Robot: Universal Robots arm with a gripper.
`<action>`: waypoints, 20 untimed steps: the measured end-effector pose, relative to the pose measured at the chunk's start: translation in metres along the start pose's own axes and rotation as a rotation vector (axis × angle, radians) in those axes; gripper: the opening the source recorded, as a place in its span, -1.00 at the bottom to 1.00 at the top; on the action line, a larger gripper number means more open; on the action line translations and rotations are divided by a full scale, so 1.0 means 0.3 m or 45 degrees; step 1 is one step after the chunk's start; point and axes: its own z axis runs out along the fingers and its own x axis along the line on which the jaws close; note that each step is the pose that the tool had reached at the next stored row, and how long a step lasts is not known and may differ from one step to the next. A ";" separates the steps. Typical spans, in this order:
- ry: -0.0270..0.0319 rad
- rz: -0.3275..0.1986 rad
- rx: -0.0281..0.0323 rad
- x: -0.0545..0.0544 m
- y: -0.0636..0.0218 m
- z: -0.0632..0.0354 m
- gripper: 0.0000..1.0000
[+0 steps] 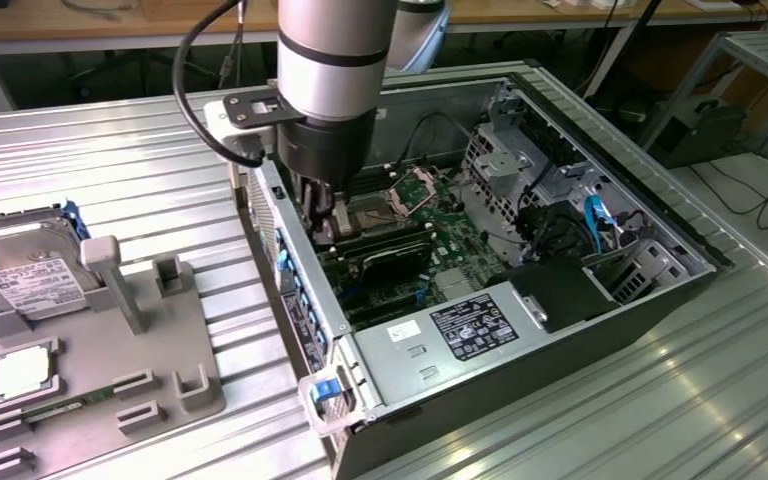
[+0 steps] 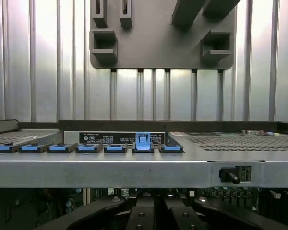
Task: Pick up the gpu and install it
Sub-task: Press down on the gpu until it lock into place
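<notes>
Sitting just below shut fingers (image 1: 324, 222): gpu (image 1: 387, 262)

A ribbed metal table (image 1: 131, 180) carries the things. An open computer case (image 1: 651, 240) lies on its side on it. Just beside the case, toward the exterior view's left, sits a grey parts holder (image 1: 157, 370), bearing a hard drive (image 1: 24, 280) at its far corner.

Robotics lab, ribbed aluminium workbench (image 1: 117, 170), opened computer case (image 1: 678, 270), cabled wooden benches (image 1: 77, 25) behind
</notes>
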 end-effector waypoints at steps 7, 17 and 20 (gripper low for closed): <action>0.0002 0.000 0.0002 -0.003 -0.042 0.008 -0.79; 0.0010 -0.001 0.0003 -0.002 -0.053 0.057 -0.79; 0.0023 -0.001 -0.0001 -0.001 -0.054 0.077 -0.79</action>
